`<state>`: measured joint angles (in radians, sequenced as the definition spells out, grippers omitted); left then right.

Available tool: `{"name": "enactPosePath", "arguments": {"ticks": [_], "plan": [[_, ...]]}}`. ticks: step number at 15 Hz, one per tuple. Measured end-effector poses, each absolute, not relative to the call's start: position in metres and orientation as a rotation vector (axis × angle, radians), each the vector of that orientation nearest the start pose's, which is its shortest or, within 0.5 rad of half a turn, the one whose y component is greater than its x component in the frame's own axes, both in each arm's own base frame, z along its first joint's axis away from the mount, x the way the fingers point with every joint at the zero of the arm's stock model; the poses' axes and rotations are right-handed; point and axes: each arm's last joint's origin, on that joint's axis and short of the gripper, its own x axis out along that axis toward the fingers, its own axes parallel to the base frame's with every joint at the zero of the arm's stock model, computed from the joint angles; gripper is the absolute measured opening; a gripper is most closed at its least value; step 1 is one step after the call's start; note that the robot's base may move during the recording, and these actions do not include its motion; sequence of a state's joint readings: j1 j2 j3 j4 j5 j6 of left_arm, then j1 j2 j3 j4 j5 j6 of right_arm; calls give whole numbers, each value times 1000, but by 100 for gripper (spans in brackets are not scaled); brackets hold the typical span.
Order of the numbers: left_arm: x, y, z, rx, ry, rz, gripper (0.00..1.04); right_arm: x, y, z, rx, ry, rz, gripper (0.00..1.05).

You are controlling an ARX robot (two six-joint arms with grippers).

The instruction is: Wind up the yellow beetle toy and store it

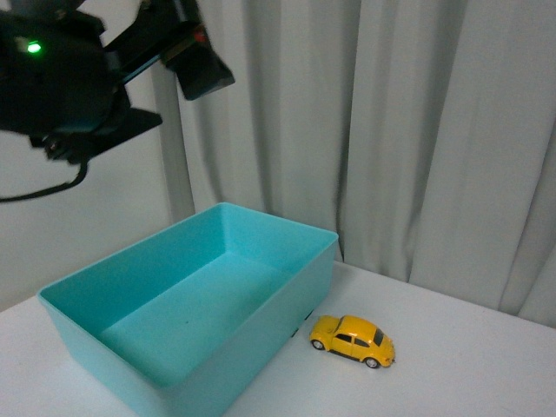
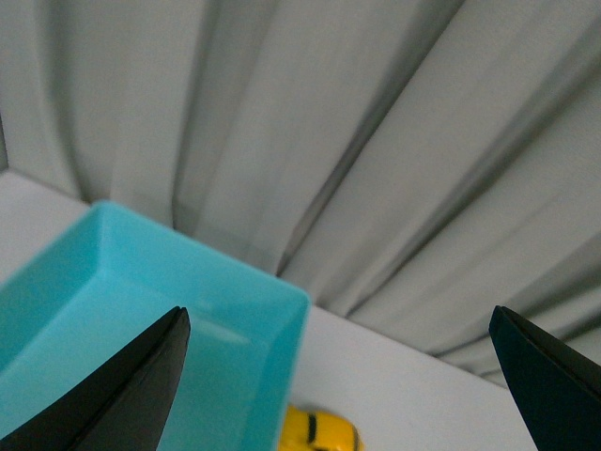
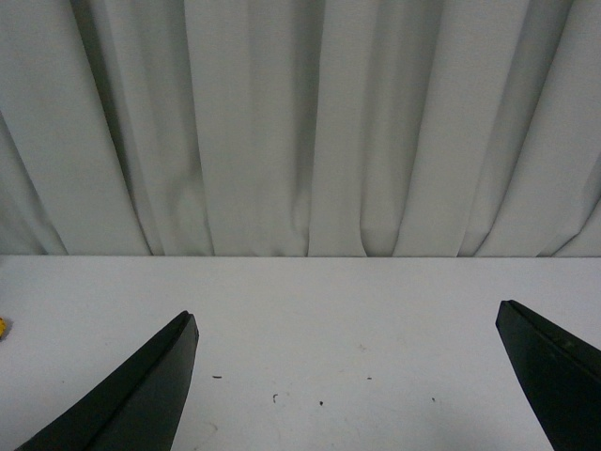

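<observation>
Front view is showing the yellow beetle toy (image 1: 352,340) sitting on its wheels on the white table (image 1: 469,373), just beside the right-hand wall of the teal bin (image 1: 291,295), with a thin gap showing between them. The left arm (image 1: 69,78) is hanging high over the bin's far left side, and a green light is glowing on it. Grey curtains (image 1: 391,130) are hanging behind the table. Left wrist view is looking down past the left gripper (image 2: 336,315), whose dark fingers (image 2: 141,385) are standing wide apart and holding nothing; the toy's yellow roof (image 2: 319,430) is peeking out next to the bin's corner (image 2: 291,310). Right wrist view is showing the right gripper (image 3: 346,313) likewise spread wide over bare table, gripping nothing.
</observation>
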<state>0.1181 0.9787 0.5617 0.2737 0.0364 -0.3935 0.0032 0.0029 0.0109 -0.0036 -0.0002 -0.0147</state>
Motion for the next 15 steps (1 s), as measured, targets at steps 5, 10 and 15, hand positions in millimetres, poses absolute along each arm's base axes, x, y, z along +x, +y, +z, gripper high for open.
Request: {"name": "enactPosePath", "arguments": {"ticks": [5, 10, 15], "plan": [[323, -59, 282, 278, 225, -383, 98, 97, 0, 167, -14, -4, 3, 98], [368, -99, 251, 1002, 508, -726, 98, 97, 0, 167, -14, -4, 3, 98], [405, -104, 222, 1485, 747, -895, 98, 97, 0, 167, -14, -5, 3, 98]]}}
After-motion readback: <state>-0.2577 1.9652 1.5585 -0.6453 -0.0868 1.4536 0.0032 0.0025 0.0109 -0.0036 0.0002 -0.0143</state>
